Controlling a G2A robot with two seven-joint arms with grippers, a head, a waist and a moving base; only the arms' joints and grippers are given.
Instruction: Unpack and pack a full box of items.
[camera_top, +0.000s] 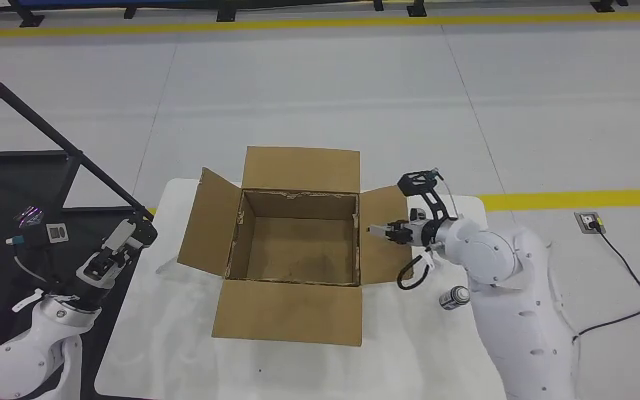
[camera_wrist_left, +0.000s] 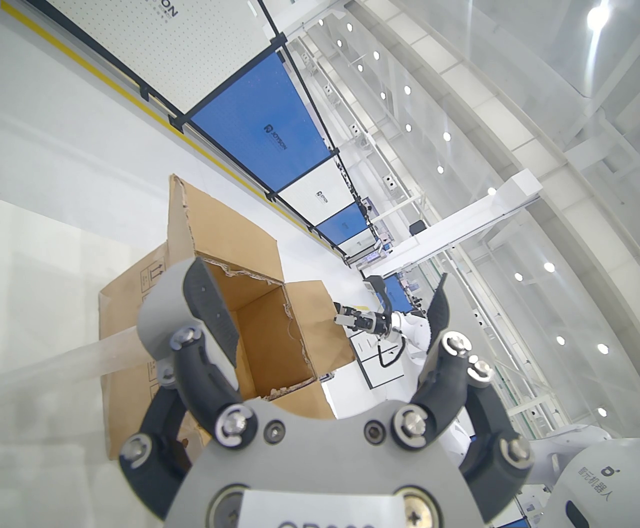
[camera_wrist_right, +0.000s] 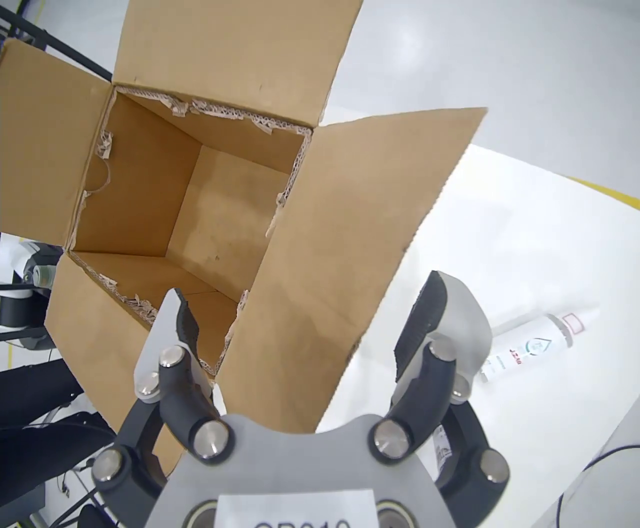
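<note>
An open cardboard box (camera_top: 297, 248) stands in the middle of the white table (camera_top: 420, 360), all flaps folded out, and what shows of its inside (camera_wrist_right: 220, 200) is bare. My right gripper (camera_top: 380, 231) hovers over the box's right flap (camera_wrist_right: 350, 215); it is open (camera_wrist_right: 305, 320) with nothing between its fingers. A white tube (camera_wrist_right: 540, 345) lies on the table to the right of the box (camera_top: 455, 297). My left gripper (camera_top: 138, 233) is off the box's left side, apart from it, open (camera_wrist_left: 325, 310) and empty, pointing toward the box (camera_wrist_left: 260, 320).
A black metal frame (camera_top: 60, 150) and dark equipment stand beyond the table's left edge. A black cable (camera_top: 610, 320) and a floor socket (camera_top: 588, 221) lie to the right. Bare tabletop shows in front of the box and at its right.
</note>
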